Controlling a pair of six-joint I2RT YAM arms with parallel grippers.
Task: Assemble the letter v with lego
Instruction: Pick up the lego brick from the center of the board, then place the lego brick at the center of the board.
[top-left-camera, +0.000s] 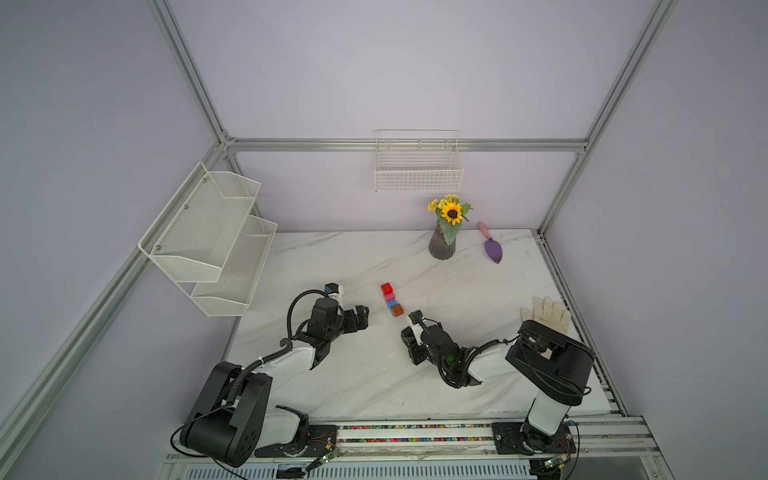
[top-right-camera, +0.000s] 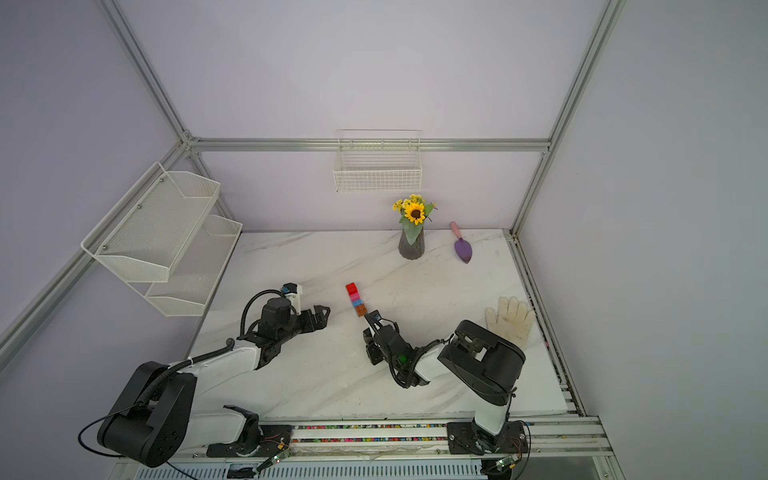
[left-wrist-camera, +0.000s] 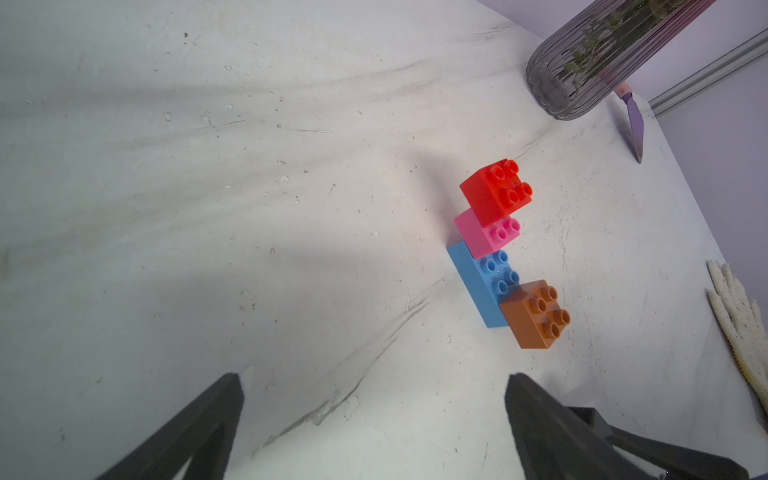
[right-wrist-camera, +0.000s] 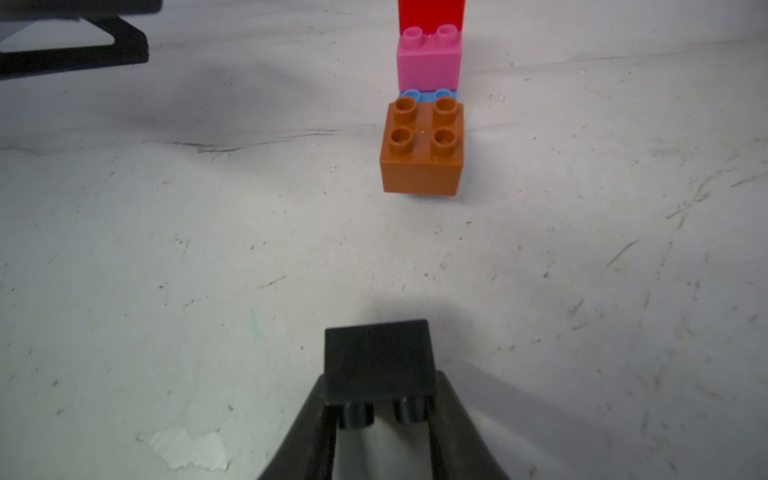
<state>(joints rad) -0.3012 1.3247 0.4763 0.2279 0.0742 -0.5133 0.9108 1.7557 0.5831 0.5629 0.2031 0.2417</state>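
The right arm (top-left-camera: 490, 357) is bending at the elbow and reaching low over the counter (top-left-camera: 457, 282). The right pincer (right-wrist-camera: 380, 384) is clenching the black brick (right-wrist-camera: 378, 357) near the orange-brown brick (right-wrist-camera: 422, 166) but apart from it. That brick is sitting on one end of the blue brick (left-wrist-camera: 478, 282), while the pink brick (left-wrist-camera: 478, 232) and the red brick (left-wrist-camera: 492, 191) are stepping up from the other end. The left arm (top-left-camera: 291, 357) is stretching forward low, the left pincer (left-wrist-camera: 374, 380) gaping wide toward the bricks, grasping nothing.

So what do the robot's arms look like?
The left arm and right arm have smooth white links and chunky black joints, with black cables looping alongside. The left tool and right tool each have two black tapered fingers. A green light glows by the right wrist.
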